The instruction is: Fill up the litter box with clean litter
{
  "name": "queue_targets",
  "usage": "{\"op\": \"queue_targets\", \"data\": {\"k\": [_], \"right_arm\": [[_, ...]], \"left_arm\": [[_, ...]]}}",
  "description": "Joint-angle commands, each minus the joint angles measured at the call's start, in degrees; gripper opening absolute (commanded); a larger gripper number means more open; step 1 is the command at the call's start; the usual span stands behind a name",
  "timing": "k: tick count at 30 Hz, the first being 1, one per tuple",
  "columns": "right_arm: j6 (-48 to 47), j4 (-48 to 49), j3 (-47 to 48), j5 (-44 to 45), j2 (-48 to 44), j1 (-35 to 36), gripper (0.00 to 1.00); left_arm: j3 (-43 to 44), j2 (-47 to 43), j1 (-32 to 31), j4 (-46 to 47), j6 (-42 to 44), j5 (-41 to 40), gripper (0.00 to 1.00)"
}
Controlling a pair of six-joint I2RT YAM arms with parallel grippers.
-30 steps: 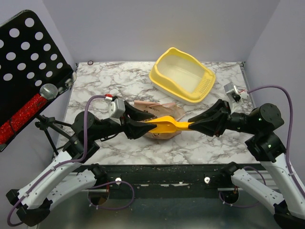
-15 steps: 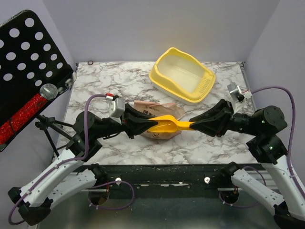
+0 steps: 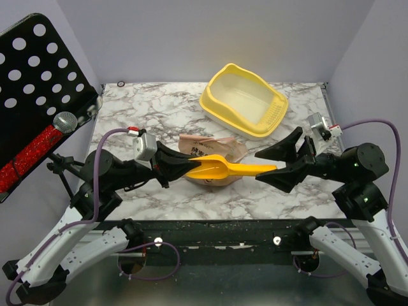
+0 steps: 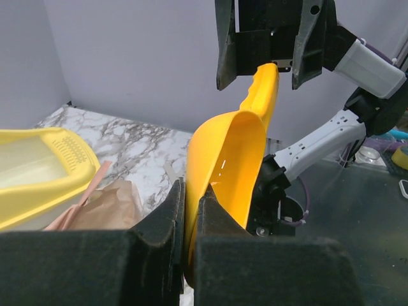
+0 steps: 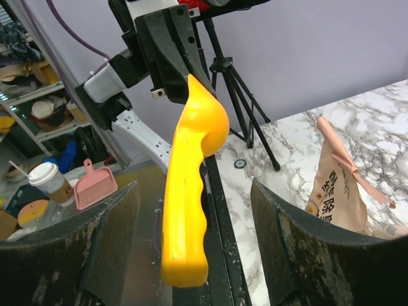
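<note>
While left end effector (image 3: 191,167) clamps scoop (image 3: 233,168) by bowl rim, overhead view shows right end effector (image 3: 257,167) spread wide around handle. Litter box (image 3: 220,105) on bench (image 3: 146,108) beyond both, well apart; paper bag (image 3: 217,148) beneath scoop. Left wrist: pads narrow on yellow rim, litter box far left. Right wrist: 2 fingers (image 5: 95,248) wide, handle between, touching neither.

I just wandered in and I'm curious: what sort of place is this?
Most likely a robotics test booth, not a home: two robot arms mounted at a marble-patterned table, plain lilac walls boxing it in, and a tripod with cluttered shelves beyond. The left fingers grip a yellow scoop.
</note>
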Motion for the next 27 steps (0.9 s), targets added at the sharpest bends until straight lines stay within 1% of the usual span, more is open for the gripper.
{"op": "queue_targets", "data": {"k": [1, 5, 8, 12, 22, 27], "right_arm": [[-0.6, -1.9, 1.5, -1.9, 0.5, 0.1, 0.78], [-0.3, -1.7, 1.1, -1.9, 1.2, 0.1, 0.78], [1.1, 0.2, 0.3, -3.3, 1.5, 0.1, 0.78], [2.9, 1.8, -0.3, -5.1, 3.1, 0.1, 0.76], [3.5, 2.4, -1.4, -6.0, 4.9, 0.1, 0.75], [3.9, 3.0, -1.8, -6.1, 5.1, 0.1, 0.71]], "left_arm": [[1.6, -1.5, -0.2, -4.0, 2.3, -2.5, 0.0], [1.7, -1.6, -0.2, -4.2, 2.4, -2.6, 0.0], [1.6, -1.3, -0.2, -4.3, 2.6, -3.4, 0.0], [1.6, -1.0, -0.2, -3.4, 2.6, -3.8, 0.0], [1.5, -1.0, -0.2, -2.8, 2.5, -4.9, 0.0], [0.7, -1.0, -0.2, -1.5, 2.3, -5.4, 0.0]]}}
